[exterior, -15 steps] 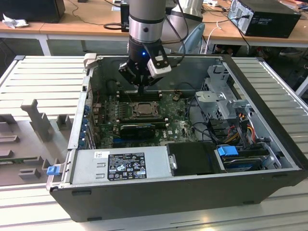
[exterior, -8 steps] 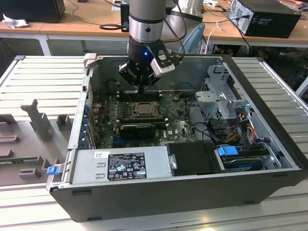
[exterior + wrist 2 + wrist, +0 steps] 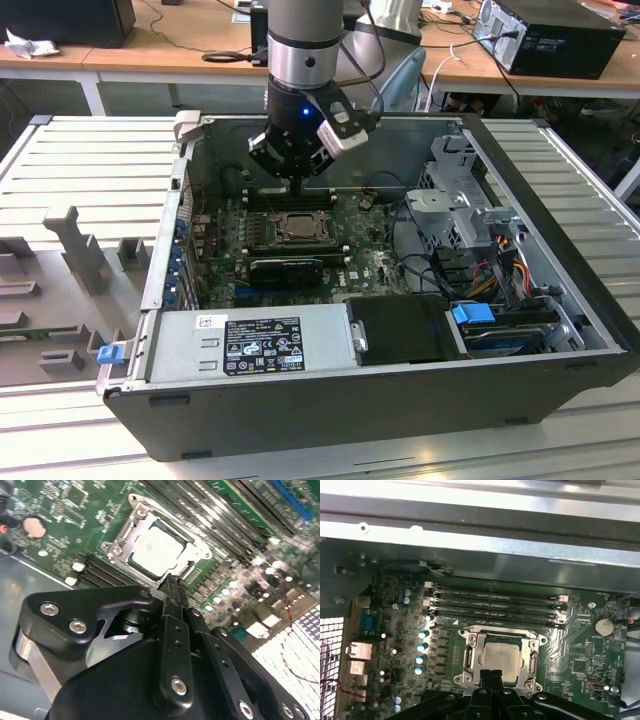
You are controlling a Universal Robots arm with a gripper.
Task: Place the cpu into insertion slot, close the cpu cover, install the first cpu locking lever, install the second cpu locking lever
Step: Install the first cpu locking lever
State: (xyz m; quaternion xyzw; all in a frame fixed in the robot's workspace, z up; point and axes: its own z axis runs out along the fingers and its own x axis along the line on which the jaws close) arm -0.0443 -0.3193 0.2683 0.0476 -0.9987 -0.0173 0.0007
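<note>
- Nearest in the exterior view is the near wall of the computer case (image 3: 330,410), which lies open on the slatted worktop (image 3: 90,150). The grey power supply (image 3: 250,345) sits just inside that wall.
- Beyond it, mid-board, the cpu (image 3: 502,656) lies flat in the insertion slot (image 3: 116,547). Its pale metal face shows through the window of the cpu cover (image 3: 471,655), which lies down over the chip's edges.
- The hand (image 3: 172,586) hangs over the middle of the slot. Its fingers are pressed together and grip nothing — whether the tip touches metal I cannot tell.
- The chip is probably light, stiff and fragile on its underside. It would be taken by opposite edges, never across the face.
- The cover looks like thin, stiff sheet metal — light on its hinge and best pushed at the free edge.
- Along the slot's far side runs a thin wire rod (image 3: 495,626), probably a locking lever. It looks springy and slippery, and would be best pressed at its bent end. Whether it is latched I cannot tell.
- Farther on lie the long memory slots (image 3: 495,605), and beyond them the case's far wall (image 3: 485,555).
</note>
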